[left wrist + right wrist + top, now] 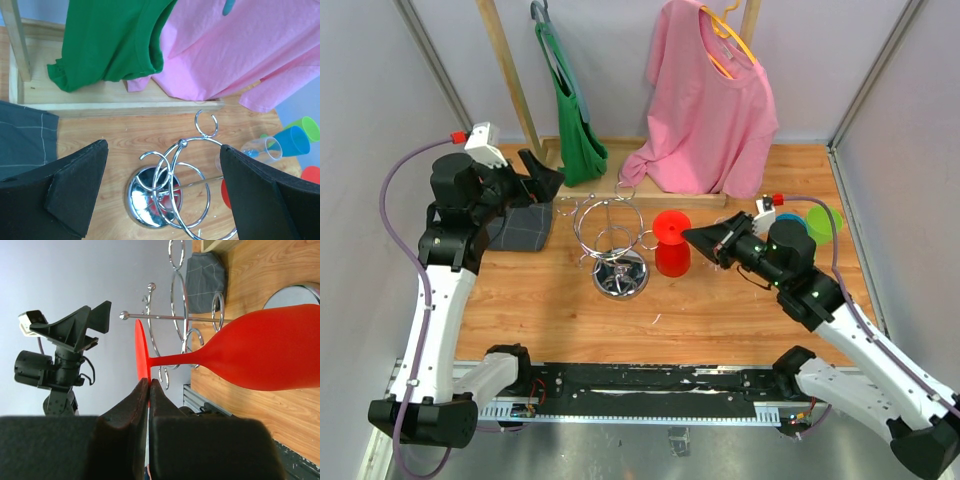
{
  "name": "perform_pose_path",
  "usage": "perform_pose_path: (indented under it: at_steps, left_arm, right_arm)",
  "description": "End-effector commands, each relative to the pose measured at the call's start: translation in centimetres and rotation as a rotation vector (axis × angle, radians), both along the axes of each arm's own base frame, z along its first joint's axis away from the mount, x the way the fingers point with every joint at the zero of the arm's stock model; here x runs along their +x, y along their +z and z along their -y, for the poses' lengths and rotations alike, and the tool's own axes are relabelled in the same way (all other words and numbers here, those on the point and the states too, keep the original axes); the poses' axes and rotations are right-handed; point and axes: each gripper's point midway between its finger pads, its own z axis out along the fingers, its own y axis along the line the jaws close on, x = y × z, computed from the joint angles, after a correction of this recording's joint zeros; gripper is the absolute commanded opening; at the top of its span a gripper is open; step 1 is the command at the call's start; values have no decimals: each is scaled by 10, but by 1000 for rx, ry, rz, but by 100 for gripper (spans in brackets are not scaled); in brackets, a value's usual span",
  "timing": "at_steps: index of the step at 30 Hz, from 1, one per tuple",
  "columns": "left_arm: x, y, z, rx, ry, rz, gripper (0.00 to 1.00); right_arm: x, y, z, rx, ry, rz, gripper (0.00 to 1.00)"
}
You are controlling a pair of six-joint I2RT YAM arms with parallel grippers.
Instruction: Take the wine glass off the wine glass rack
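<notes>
The red wine glass [671, 250] hangs upside down just right of the chrome wine glass rack [619, 275], foot on top. My right gripper [697, 238] is shut on the rim of the glass's round foot; in the right wrist view the fingertips [142, 390] pinch the foot's edge, with the stem and bowl [265, 352] stretching right. I cannot tell whether the glass touches the rack's rings [179, 300]. My left gripper [545, 180] is open and empty, up and left of the rack. In its wrist view the rack [145, 197] lies below, between the spread fingers [75, 190].
A folded grey cloth [520, 225] lies left of the rack. A wooden clothes stand at the back holds a green shirt [575, 120] and a pink shirt [705, 100]. Blue [788, 218] and green [823, 222] cups sit at the right; a clear cup [260, 149] lies beside them.
</notes>
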Motion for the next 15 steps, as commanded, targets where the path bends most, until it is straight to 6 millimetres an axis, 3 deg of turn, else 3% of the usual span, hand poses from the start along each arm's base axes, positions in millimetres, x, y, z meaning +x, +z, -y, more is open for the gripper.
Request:
perform_pose_path:
  at_steps: [1,7,15]
  left_arm:
    - [-3,27,4,3,-39,73,99]
    - [-13,60,21,-61,-129,146,99]
    - [-30,106,58,-244,-349,200,97]
  right_arm:
    - [-6,21,26,24,-79,19,1]
    - [-27,50,56,18,-149,67,1]
    - [-31,101,70,20,-190,190,1]
